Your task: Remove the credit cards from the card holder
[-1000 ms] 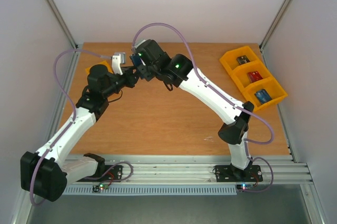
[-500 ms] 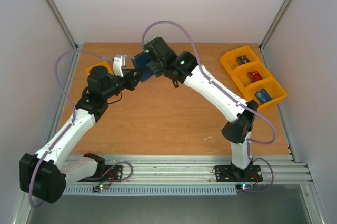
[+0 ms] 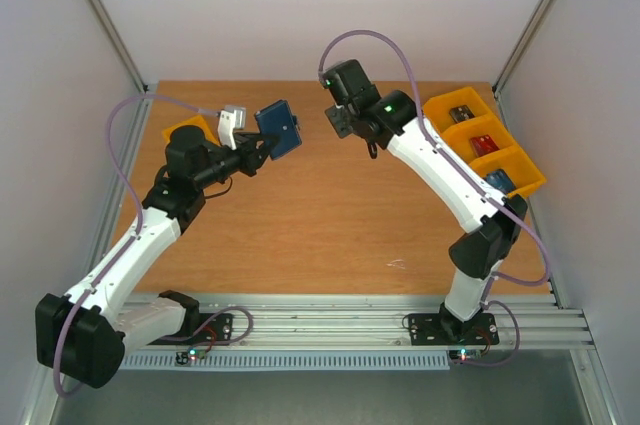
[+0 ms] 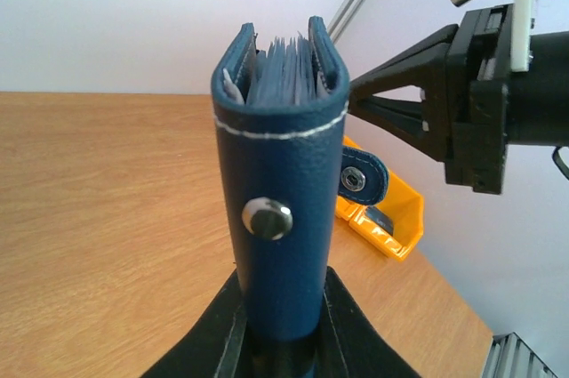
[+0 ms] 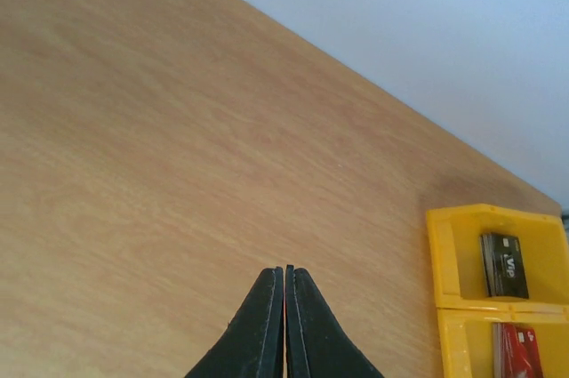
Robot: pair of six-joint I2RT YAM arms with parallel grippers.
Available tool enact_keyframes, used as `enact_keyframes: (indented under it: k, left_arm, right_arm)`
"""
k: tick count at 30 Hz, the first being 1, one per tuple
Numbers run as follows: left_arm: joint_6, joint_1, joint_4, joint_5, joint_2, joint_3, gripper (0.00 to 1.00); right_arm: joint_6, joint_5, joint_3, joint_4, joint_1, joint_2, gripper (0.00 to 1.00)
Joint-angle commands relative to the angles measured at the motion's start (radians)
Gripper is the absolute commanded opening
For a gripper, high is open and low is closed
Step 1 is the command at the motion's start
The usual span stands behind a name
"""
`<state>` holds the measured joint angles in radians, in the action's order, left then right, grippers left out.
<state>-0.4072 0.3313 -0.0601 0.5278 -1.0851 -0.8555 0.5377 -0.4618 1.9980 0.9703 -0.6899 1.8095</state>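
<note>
**A:** Where is the card holder?

**B:** Well to the left of the yellow bins (image 3: 520, 160), held up off the bench (image 3: 320, 225). The left fingers (image 3: 255, 151) are clamped on the lower end of the card holder (image 3: 279, 130).

**A:** What does the left wrist camera show?

**B:** The holder stands upright and edge-on, dark blue with white stitching. A metal snap stud (image 4: 267, 218) sits on the face toward the camera. The snap tab (image 4: 360, 180) hangs loose on the side toward the yellow bins. Paler grey-blue sleeves (image 4: 284, 62) fan out a little at the top. I cannot tell whether any card sits in them.

**A:** And the other arm?

**B:** The right fingers (image 3: 337, 120) hang between the card holder and the yellow bins, touching neither, above the bench. In the right wrist view they are pressed flat together. A hair-thin pale line runs down the seam between them, and I cannot tell whether that is a card on edge.

**A:** What is in the yellow bins?

**B:** Three compartments in a row, several cards lying in each. The dark cards are in the far one, the red cards (image 3: 484, 144) in the middle, and the blue cards (image 3: 498, 182) in the near one. The right wrist camera catches the dark and red ones too.
</note>
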Motion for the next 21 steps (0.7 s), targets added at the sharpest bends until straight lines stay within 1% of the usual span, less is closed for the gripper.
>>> enact_keyframes:
  k: [1,3,5,6,7,9,14,15,17,21]
  left_arm:
    - [0.022,-0.001,-0.074,0.040,0.025,0.000,0.00]
    - [0.022,-0.002,-0.066,0.025,0.026,-0.002,0.00]
    - [0.022,-0.001,-0.064,0.015,0.026,-0.001,0.00]
    - [0.022,-0.001,-0.065,0.013,0.027,0.001,0.00]
    - [0.022,-0.001,-0.068,0.014,0.028,0.001,0.00]
    - [0.021,-0.001,-0.077,0.023,0.025,0.003,0.00]
    - [0.018,-0.002,-0.105,0.054,0.022,0.003,0.00]
    - [0.017,-0.001,-0.111,0.061,0.021,0.001,0.00]
    - [0.012,-0.001,-0.125,0.078,0.019,0.001,0.00]
    - [0.006,-0.002,-0.146,0.105,0.019,0.001,0.00]
  right_arm:
    - [0.073,0.102,-0.068,-0.058,0.002,-0.094,0.01]
    - [0.088,0.165,-0.096,-0.066,0.005,-0.120,0.01]
    - [0.101,0.284,-0.132,-0.086,0.006,-0.156,0.02]
    - [0.102,0.351,-0.156,-0.103,0.006,-0.176,0.05]
    - [0.100,0.436,-0.181,-0.123,0.007,-0.196,0.09]
    - [0.083,0.563,-0.245,-0.182,0.006,-0.234,0.21]
    - [0.028,0.766,-0.332,-0.328,0.007,-0.286,0.58]
    - [0.019,0.801,-0.333,-0.344,0.006,-0.283,0.63]
    - [-0.006,0.826,-0.323,-0.367,0.007,-0.263,0.69]
    - [-0.049,0.791,-0.285,-0.374,0.007,-0.211,0.74]
